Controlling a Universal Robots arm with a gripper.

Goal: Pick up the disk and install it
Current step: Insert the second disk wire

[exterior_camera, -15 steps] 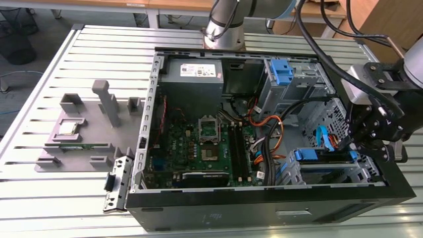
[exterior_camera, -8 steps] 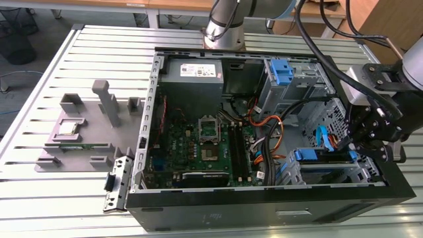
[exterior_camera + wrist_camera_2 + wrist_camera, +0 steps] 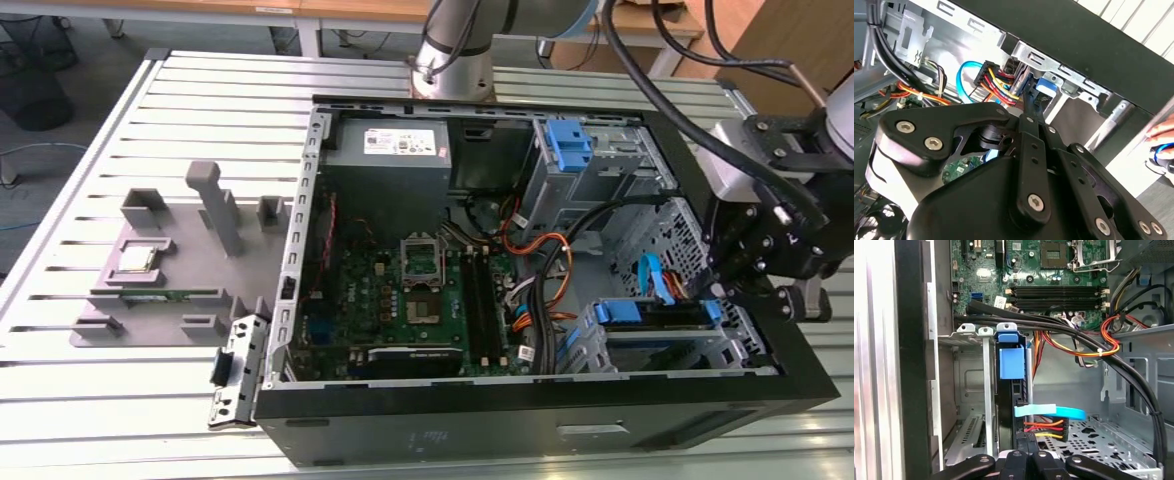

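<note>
The disk [image 3: 654, 313] lies in the lower drive cage of the open computer case [image 3: 534, 420], at the exterior view's right, its blue carrier frame showing on top. In the first wrist view the disk [image 3: 1013, 390] is edge-on in the cage, with its blue tab [image 3: 1010, 362] at the far end. My gripper [image 3: 737, 295] hangs over the case's right wall at the disk's near end. Its fingers are shut, and the tips [image 3: 1027, 444] meet against that end of the disk. In the second wrist view the gripper [image 3: 1030, 102] points at the blue carrier [image 3: 1046, 87].
Orange, yellow and blue cables [image 3: 1046, 426] run beside the disk, and black cable bundles [image 3: 1054, 322] cross above the cage. The motherboard [image 3: 400, 290], a grey metal box [image 3: 400, 145] and an upright blue latch [image 3: 567, 145] sit inside the case. A grey fixture [image 3: 174, 260] stands on the slatted table.
</note>
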